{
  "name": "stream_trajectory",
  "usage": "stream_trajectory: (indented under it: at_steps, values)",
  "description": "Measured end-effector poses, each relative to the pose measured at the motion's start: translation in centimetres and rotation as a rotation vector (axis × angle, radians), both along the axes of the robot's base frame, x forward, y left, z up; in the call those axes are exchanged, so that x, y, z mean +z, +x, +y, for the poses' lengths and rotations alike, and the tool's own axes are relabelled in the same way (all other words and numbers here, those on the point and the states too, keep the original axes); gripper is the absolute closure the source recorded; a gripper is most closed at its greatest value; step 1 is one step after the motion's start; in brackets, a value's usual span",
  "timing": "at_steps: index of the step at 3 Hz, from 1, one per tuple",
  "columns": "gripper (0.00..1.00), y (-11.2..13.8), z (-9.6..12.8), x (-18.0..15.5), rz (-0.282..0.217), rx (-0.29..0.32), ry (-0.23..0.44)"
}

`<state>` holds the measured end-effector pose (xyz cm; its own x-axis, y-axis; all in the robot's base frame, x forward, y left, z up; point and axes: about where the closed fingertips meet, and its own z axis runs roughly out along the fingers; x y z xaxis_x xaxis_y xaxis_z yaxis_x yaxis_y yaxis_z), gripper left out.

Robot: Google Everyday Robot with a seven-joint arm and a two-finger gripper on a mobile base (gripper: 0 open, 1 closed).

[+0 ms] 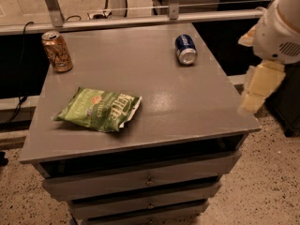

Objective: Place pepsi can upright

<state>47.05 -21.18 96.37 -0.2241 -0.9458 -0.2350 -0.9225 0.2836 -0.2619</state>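
Observation:
The pepsi can (185, 48), dark blue with a silver end, lies on its side near the far right of the grey cabinet top (154, 78), its silver end facing me. My gripper (257, 95) hangs off the right edge of the cabinet, below the white arm body (281, 29). It is well to the right of the can and nearer to me, touching nothing.
An orange-gold patterned can (56, 51) stands upright at the far left corner. A green chip bag (98, 109) lies flat at the front left. Drawers (145, 177) sit below the top. A rail (140, 20) runs behind the cabinet.

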Motion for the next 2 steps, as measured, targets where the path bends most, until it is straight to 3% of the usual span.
stream_trajectory:
  at_steps: [1, 2]
  values:
    - [0.00, 6.1, -0.3, -1.5, -0.041, -0.075, 0.070]
    - [0.00, 13.1, -0.7, -2.7, -0.084, -0.189, 0.189]
